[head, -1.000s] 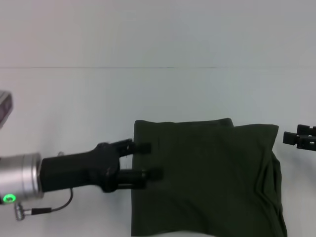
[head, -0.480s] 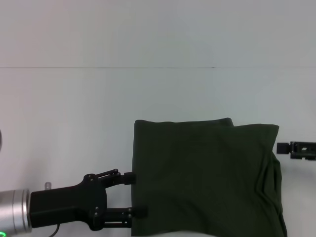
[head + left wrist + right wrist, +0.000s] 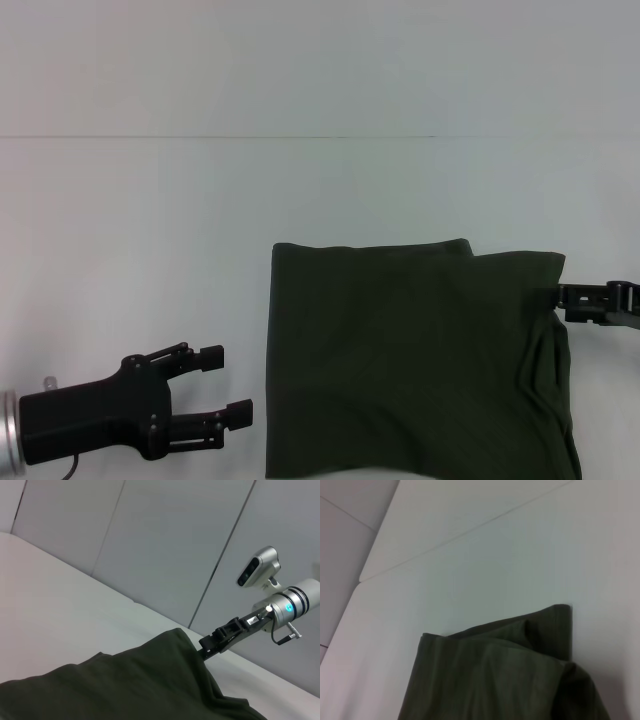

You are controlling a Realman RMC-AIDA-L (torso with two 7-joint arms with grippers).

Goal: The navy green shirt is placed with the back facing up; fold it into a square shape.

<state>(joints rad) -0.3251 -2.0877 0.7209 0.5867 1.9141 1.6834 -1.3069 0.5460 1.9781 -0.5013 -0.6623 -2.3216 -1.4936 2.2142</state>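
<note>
Backing away toward the robot's left, the left hand (image 3: 225, 385) has come off the navy green shirt (image 3: 410, 360) and now hovers clear of its left edge above the bare tabletop (image 3: 150, 230), its two black fingers (image 3: 210, 355) spread apart with nothing between them. Meanwhile the right hand (image 3: 572, 299) has come in from the right and now meets the shirt's far right corner; whether its fingers are apart or pinching the cloth cannot be told. In the left wrist view the right hand (image 3: 220, 637) shows at the raised corner of the cloth, touching it. The shirt lies folded into a rough rectangle on the tabletop, plain side up, with a smooth left portion and a bunched, creased layer along its right edge, near side running out of the head view.
</note>
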